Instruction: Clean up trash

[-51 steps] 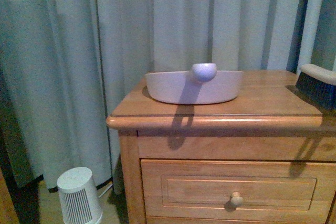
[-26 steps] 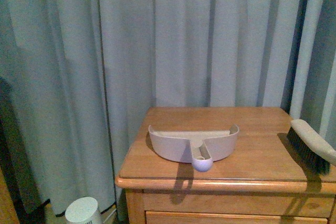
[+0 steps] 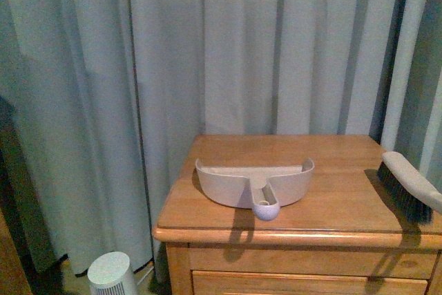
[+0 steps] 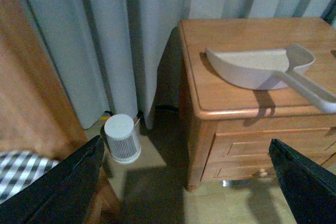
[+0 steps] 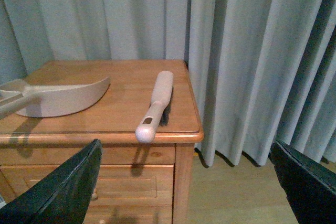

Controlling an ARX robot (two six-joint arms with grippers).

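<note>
1. A pale pleated curtain hangs behind everything, reaching the floor.
2. A wooden cabinet with drawers stands in front of the curtain.
3. A pale dustpan lies on the cabinet top, its rounded handle end at the front edge.
4. A brush with dark bristles lies near the top's right edge, well apart from the dustpan.
5. A white ribbed cylinder stands on the floor, left of the cabinet.
6. The left gripper hangs above the floor beside the cabinet, jaws spread wide and holding nothing.
7. The right gripper faces the cabinet's brush end, jaws likewise spread and holding nothing.
8. The trash: I cannot tell where it is from these 3 views.
</note>
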